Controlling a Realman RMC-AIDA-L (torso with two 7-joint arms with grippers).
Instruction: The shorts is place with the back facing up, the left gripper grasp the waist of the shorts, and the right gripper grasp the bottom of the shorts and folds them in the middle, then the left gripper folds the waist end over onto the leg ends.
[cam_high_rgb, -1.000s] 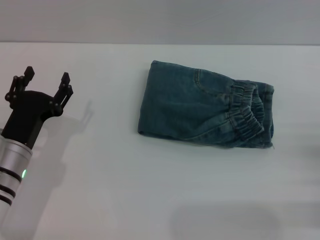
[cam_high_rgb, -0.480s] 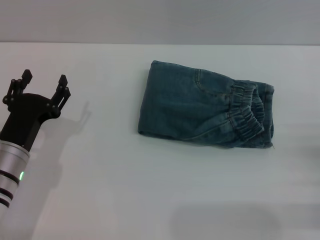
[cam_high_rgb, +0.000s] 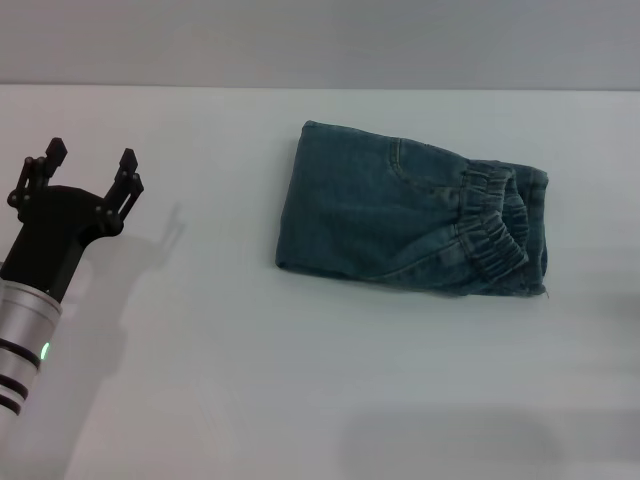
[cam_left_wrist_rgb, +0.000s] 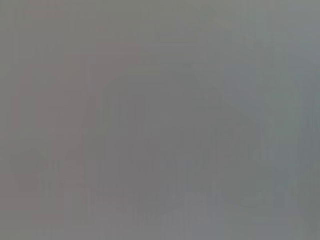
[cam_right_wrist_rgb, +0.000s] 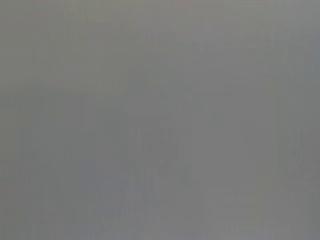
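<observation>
Lying folded on white table (cam_high_rgb: 200, 400): shorts (cam_high_rgb: 400, 220)

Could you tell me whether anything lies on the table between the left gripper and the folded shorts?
Nothing visible does. In the head view only bare white table lies between the open left gripper and the shorts, whose waist already lies folded over at their right end.

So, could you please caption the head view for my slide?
Folded blue denim shorts on the white table; black two-fingered left tool open, off to the left.
</observation>
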